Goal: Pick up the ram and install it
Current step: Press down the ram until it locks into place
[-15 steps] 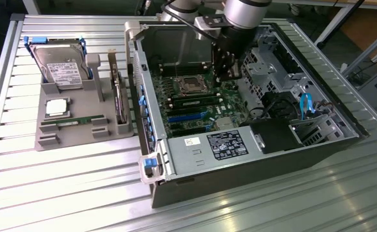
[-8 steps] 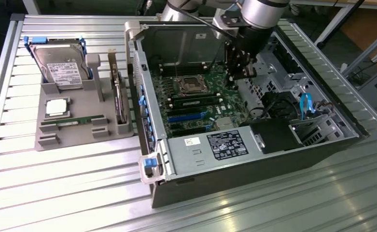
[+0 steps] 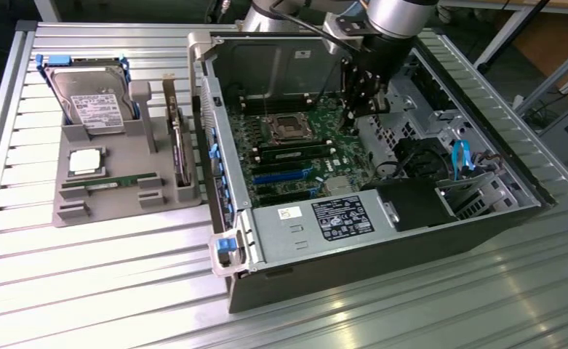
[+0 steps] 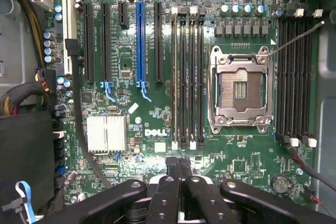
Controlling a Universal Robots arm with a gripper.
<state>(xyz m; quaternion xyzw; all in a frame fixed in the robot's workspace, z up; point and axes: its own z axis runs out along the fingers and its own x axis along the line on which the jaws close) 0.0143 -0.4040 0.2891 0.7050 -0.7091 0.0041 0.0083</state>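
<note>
Hovering inside the open computer case point(image 3: 381, 218), the gripper point(image 4: 178, 167) hangs above the motherboard point(image 4: 152, 124) with its fingers point(image 4: 167, 182) closed together and nothing visibly held between them. One ram point(image 3: 109, 181) stick lies flat in a slot of the grey holder tray point(image 3: 118, 211) on the table point(image 3: 89, 291), well apart from the gripper toward the exterior view's left, near the square silver CPU chip point(image 3: 86, 161) and the hard drive point(image 3: 92, 105). In the wrist view the empty CPU socket point(image 4: 240, 88) sits between two banks of memory slots point(image 4: 187, 77), just ahead of the fingertips.
</note>
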